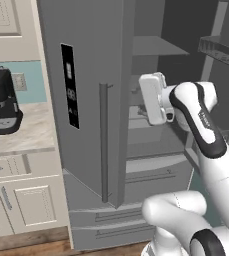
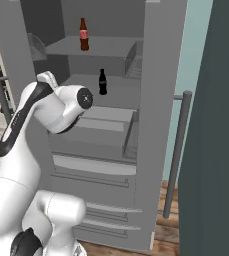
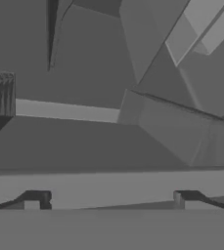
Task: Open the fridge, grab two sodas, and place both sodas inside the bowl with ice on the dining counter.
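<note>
1. Inside the open fridge (image 2: 161,100), one soda (image 2: 84,34) stands on the top shelf, another soda (image 2: 102,82) on the shelf below.
2. Gripper (image 3: 111,200) faces grey shelving, fingers spread wide, holding nothing.

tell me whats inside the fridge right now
Inside the open fridge, one soda stands on the upper shelf and a second soda on the shelf below. The arm covers the compartment's lower left, so anything there is hidden.

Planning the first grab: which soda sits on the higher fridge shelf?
The red-labelled soda on the top shelf; the darker soda stands one shelf lower.
</note>
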